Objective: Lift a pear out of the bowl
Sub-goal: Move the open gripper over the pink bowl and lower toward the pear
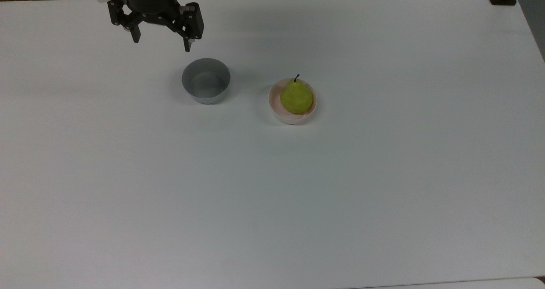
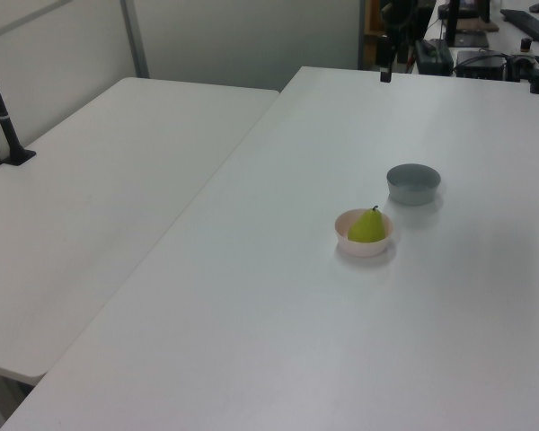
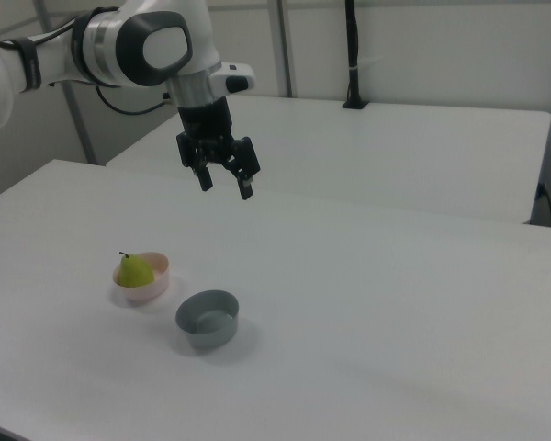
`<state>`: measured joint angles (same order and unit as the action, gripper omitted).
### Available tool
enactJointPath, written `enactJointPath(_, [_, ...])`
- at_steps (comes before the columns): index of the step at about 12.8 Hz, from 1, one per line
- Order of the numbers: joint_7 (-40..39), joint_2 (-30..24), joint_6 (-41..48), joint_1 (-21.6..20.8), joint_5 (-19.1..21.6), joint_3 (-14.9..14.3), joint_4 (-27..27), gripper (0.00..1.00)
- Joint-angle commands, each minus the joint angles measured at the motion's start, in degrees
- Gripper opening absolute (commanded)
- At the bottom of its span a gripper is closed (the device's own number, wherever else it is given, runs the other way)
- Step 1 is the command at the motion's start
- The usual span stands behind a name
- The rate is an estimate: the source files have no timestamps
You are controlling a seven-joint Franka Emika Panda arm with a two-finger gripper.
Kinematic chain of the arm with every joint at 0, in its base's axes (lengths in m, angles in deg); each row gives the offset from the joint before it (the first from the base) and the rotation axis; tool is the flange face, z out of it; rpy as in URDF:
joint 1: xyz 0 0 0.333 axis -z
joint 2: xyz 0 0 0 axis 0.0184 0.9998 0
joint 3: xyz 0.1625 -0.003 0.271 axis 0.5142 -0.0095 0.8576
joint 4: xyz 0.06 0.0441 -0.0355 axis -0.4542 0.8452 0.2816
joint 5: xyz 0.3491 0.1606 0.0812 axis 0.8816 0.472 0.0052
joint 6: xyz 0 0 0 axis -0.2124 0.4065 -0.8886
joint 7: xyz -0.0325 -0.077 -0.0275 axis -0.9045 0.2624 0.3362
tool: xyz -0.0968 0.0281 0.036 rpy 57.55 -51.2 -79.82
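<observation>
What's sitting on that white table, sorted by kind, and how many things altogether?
Bowls: 2, a pink bowl and a grey bowl
Pears: 1, a yellow-green pear in the pink bowl
Total: 3

The robot's gripper (image 3: 223,182) hangs high in the air over the white table (image 3: 367,303). Its two black fingers (image 3: 245,186) point down and are spread apart, with nothing between them. Far below the gripper, toward the right view's left, sits the pink bowl (image 3: 147,288). The yellow-green pear (image 3: 134,271) rests inside it with its dark stem up. Below the gripper and nearer the front stands a grey bowl (image 3: 208,318), just beside the pink bowl but not touching it.
</observation>
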<state>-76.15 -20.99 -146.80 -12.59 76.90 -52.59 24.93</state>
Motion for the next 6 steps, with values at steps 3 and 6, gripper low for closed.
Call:
enactJointPath(3, [0.44,-1.17,2.77,-4.28,0.4,-0.04,0.36,1.0])
enactJointPath(6, [0.44,-1.0,2.59,-6.05,0.49,-0.04,0.36,1.0])
